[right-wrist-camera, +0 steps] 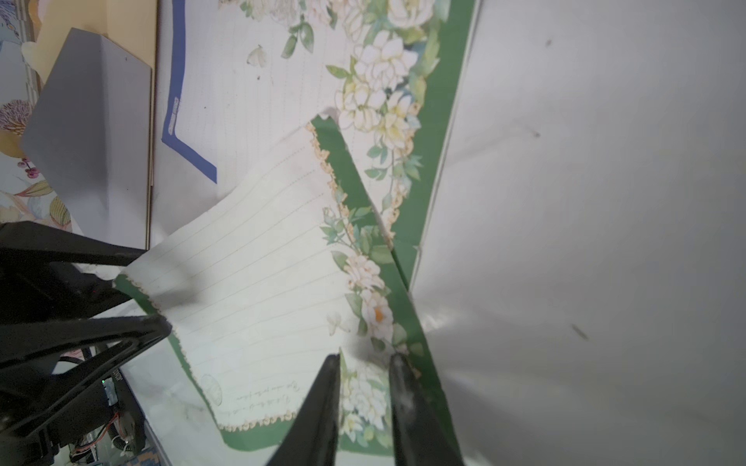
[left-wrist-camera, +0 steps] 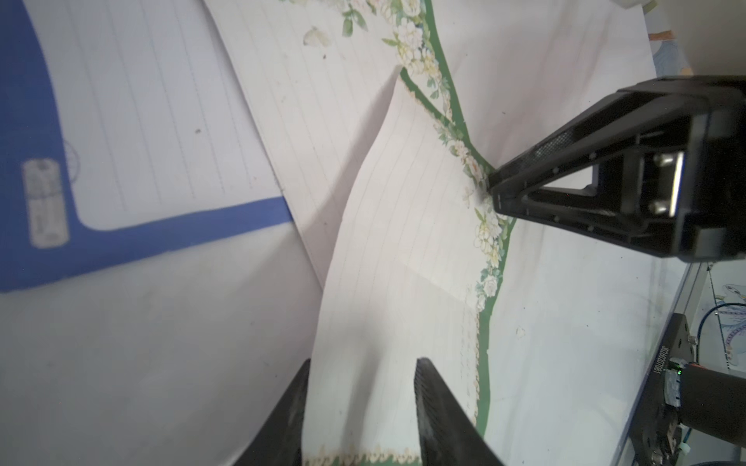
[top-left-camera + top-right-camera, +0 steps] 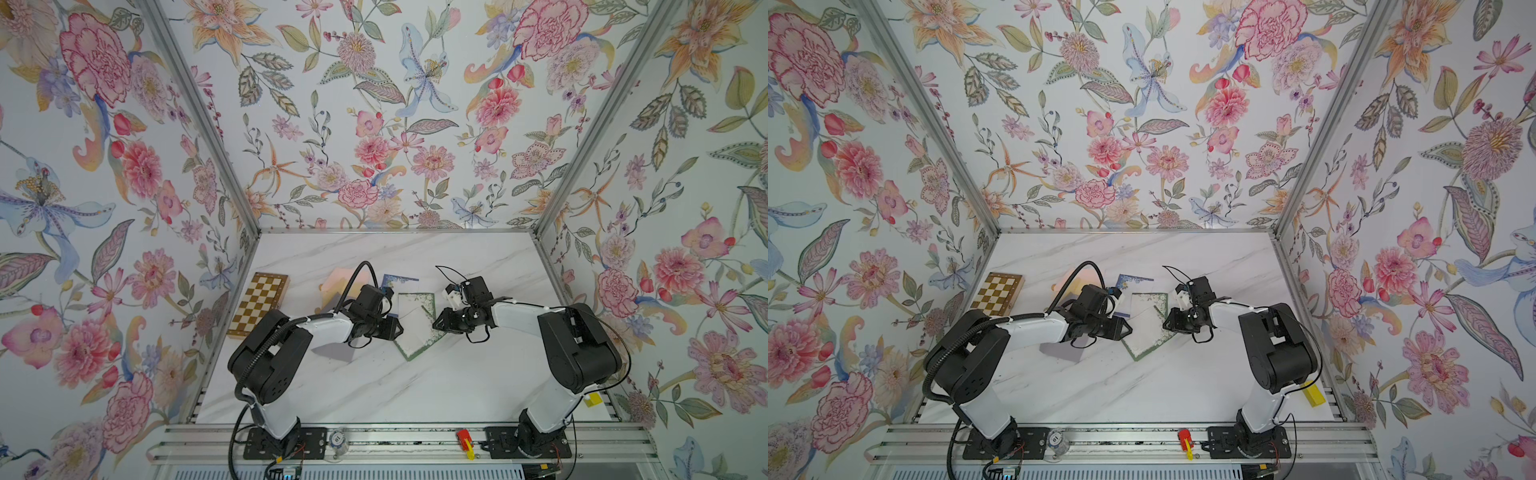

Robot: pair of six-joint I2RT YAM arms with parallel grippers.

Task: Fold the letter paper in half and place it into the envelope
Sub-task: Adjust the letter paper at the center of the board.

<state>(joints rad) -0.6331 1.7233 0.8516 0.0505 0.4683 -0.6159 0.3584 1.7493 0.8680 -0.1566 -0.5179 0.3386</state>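
Marble worktop (image 3: 415, 386): is carrying the green-bordered letter paper (image 3: 417, 332) in its middle, between the two arms, where it is partly overlapping a blue-bordered sheet (image 2: 161, 121).
Step in hand: the fold, by my reading. One half of the letter paper is bowing up over the other half. It is not yet lying flat, and no crease is showing along the bend.
Next move: this is calling for the raised half to be laid edge to edge on the lower half and pressed along the bend without dragging the sheet underneath. The envelope comes only after that.
Left arm (image 3: 324, 328): is hanging low over the worktop, with its wrist level at the paper's near end.
Right arm (image 3: 515, 318): is facing it from the opposite side, forearm low and wrist turned in to the flowered border.
Lavender envelope (image 1: 93, 121): is lying flap-open beside the papers, partly under the left arm and apart from the fold. That it is the task's envelope is my guess.
Left pincer (image 2: 363, 363): its jaws are standing wide apart with the raised half's end between them, gripping nothing.
Right pincer (image 1: 366, 359): its jaws are standing narrowly apart at the green border. A gap is showing between the tips, so nothing is clamped.
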